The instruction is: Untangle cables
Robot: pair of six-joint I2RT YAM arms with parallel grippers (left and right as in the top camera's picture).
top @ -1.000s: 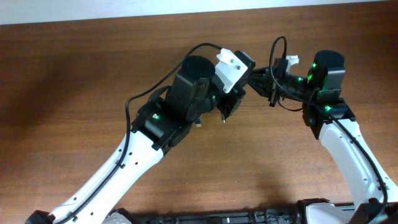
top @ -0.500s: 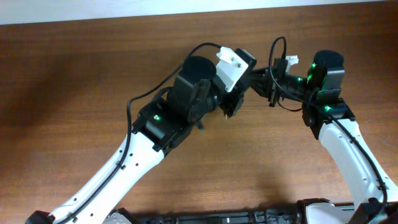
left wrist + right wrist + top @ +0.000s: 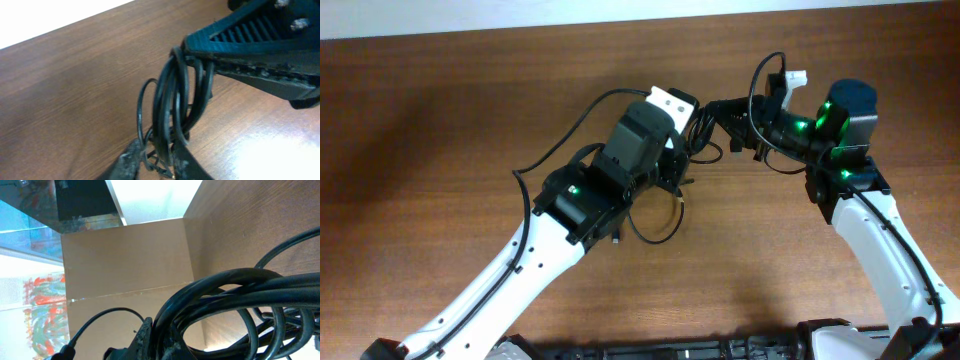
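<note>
— Two grippers on the list. State of each?
— Left gripper: fingers almost together, opening and letting go of the lower strands of the cables. Right gripper: jaws closed to a point on the top of the same coil.
— Cables, location?
— One black bundle, in the air between both grippers, above the table. Several loops stand upright side by side. Overhead, one slack loop hangs down beside the left arm; whether it touches the wood, cannot tell.
— Further back?
— Right arm. Last, a white strip along the table's far edge.
</note>
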